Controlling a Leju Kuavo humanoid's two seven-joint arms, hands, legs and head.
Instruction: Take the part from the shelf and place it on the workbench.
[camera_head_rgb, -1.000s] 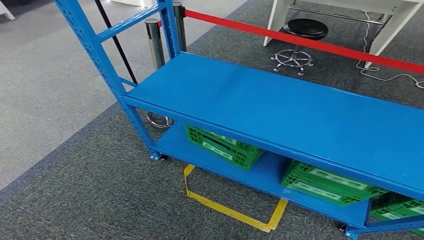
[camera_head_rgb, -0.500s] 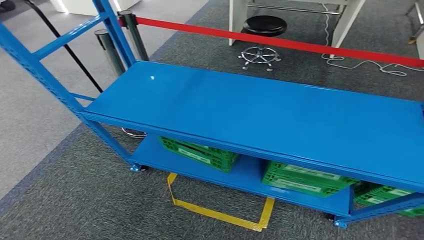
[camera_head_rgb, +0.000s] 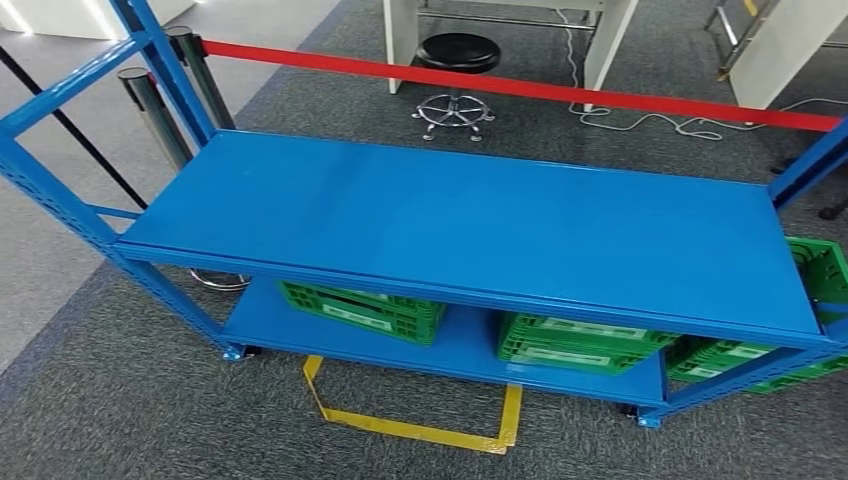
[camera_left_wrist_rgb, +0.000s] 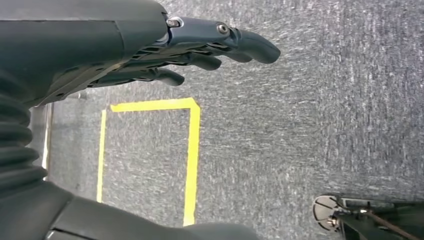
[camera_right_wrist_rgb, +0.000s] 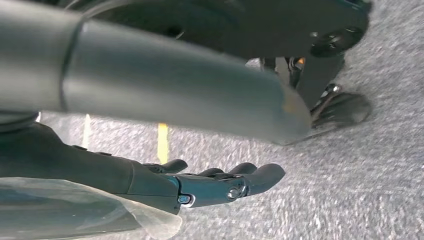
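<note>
A: Head view: blue shelf (camera_head_rgb: 470, 215), top board bare. No part that I can make out; it may sit in the green crates (camera_head_rgb: 365, 310) on the lower board.

B: And the hands?

A: Left hand (camera_left_wrist_rgb: 200, 55) hangs over the carpet by the yellow floor tape (camera_left_wrist_rgb: 192, 150), fingers loosely extended, holding nothing. Right hand (camera_right_wrist_rgb: 215, 182) likewise, empty.

B: Anything blocking?

A: The top board overhangs the crates; a red barrier belt (camera_head_rgb: 520, 88) and black stool (camera_head_rgb: 457, 55) stand beyond the shelf.

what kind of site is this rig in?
Likely a workshop or lab test area: a blue steel shelf rack holding green crates, a red barrier belt, and yellow floor tape on grey carpet.
</note>
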